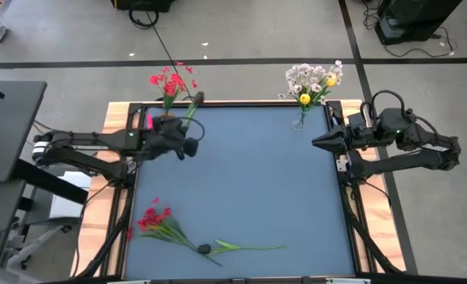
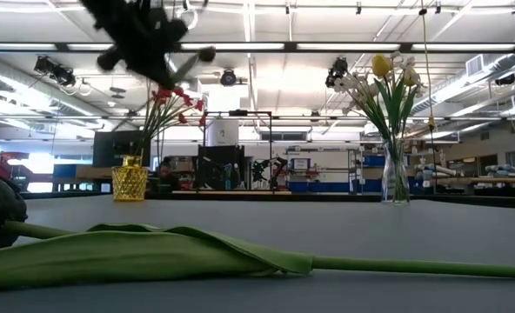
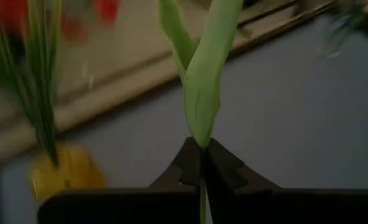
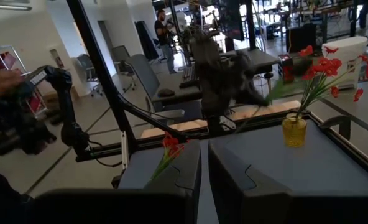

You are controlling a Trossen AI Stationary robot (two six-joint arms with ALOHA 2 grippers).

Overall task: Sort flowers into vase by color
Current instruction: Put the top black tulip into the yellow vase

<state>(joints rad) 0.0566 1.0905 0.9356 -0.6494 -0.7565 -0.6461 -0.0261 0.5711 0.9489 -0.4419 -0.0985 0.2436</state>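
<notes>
Presently, left claw (image 1: 188, 134) clamped on a green-stemmed flower (image 1: 194, 106), yellow vase (image 1: 167, 118) of red flowers (image 1: 170, 81) just beside it, right claw (image 1: 319, 142) slightly open at worktop (image 1: 249, 181) edge, idle.

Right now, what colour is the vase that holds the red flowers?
Yellow: the vase under the red flowers shows best in the low view.

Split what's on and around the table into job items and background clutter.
Job items:
- flower in left hand, a green stem
- yellow vase of red flowers
- clear vase of white and yellow flowers
- red spray and dark bloom on the mat

Clutter:
- floor cables
- right hand, idle
</notes>
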